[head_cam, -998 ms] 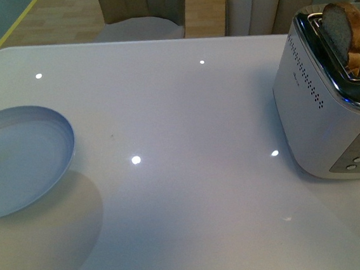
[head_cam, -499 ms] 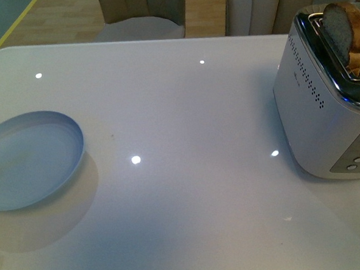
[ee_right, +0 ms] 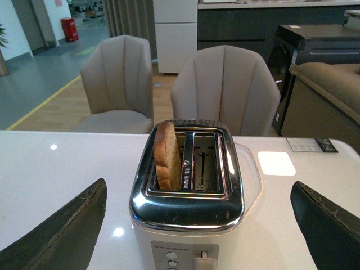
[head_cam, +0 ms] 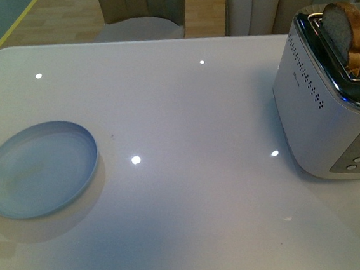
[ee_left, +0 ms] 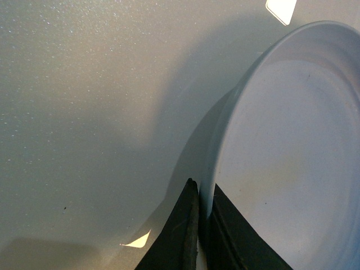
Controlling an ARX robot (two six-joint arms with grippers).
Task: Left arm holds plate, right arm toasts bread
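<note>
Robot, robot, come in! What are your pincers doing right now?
Left pincer shut on plate rim. Right pincer open, facing toaster. Bread standing in one slot. Nothing in the way.

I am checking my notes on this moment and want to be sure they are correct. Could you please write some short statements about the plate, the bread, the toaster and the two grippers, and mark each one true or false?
1. The bread slice stands in one toaster slot, and the other slot is empty. True.
2. The plate carries a slice of bread. False: the plate is empty.
3. The left gripper is shut on the plate's rim. True: one finger is on each side of the rim.
4. The right gripper is shut on the bread. False: its fingers are wide apart, either side of the toaster, and hold nothing.
5. The toaster stands right beside the plate. False: they are at opposite ends of the white table.
</note>
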